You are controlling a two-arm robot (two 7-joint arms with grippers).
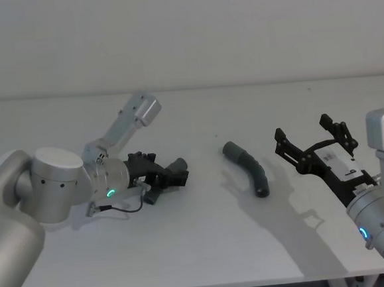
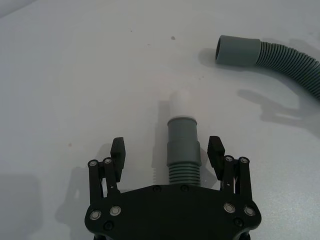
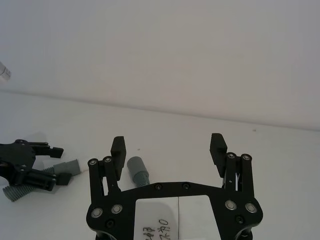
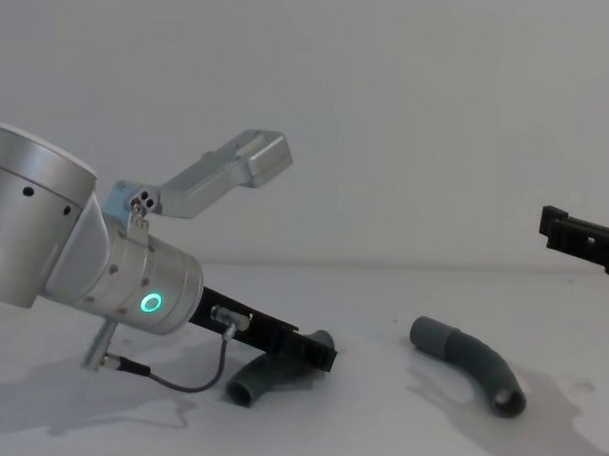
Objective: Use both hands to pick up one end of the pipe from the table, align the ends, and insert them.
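The left tool (image 2: pixel 167 146) sits low on the table (image 1: pixel 187 250). Its fingers are spread either side of the left hose piece (image 2: pixel 183 150) without touching it. The hose runs straight along the tool's reach, its pale tip (image 2: pixel 181 104) aimed right toward the other piece's grey collar (image 2: pixel 239 50). That curved right hose piece (image 1: pixel 247 167) lies near and left of the right tool (image 1: pixel 304 133), which hangs spread wide above the table.
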